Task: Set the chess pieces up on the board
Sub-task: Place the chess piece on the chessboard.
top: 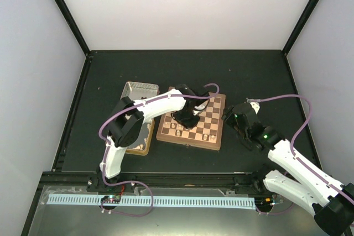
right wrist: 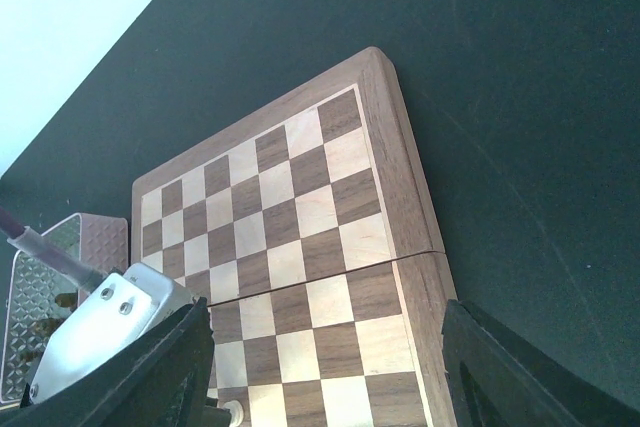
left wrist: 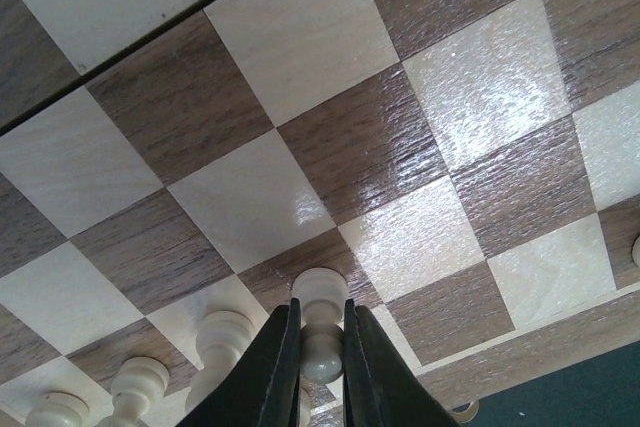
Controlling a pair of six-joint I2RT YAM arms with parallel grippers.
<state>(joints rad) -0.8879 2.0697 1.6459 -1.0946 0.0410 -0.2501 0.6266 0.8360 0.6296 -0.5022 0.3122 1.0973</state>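
Note:
The wooden chessboard point(top: 213, 115) lies mid-table, also in the left wrist view point(left wrist: 330, 127) and right wrist view point(right wrist: 300, 217). My left gripper point(top: 182, 119) is low over the board's near-left part, shut on a cream pawn point(left wrist: 322, 319) whose base rests on or just above a dark square. Other cream pieces point(left wrist: 222, 342) stand in a row left of it. More cream pieces point(top: 206, 136) line the board's near rows. My right gripper point(top: 228, 117) hovers open and empty beside the board's right edge; its fingers point(right wrist: 520, 372) frame the view.
Silver tin trays point(top: 138, 89) sit left of the board, partly under my left arm, and show in the right wrist view point(right wrist: 40, 287). White walls and black rails ring the dark table. A white perforated strip point(top: 166, 200) runs along the front.

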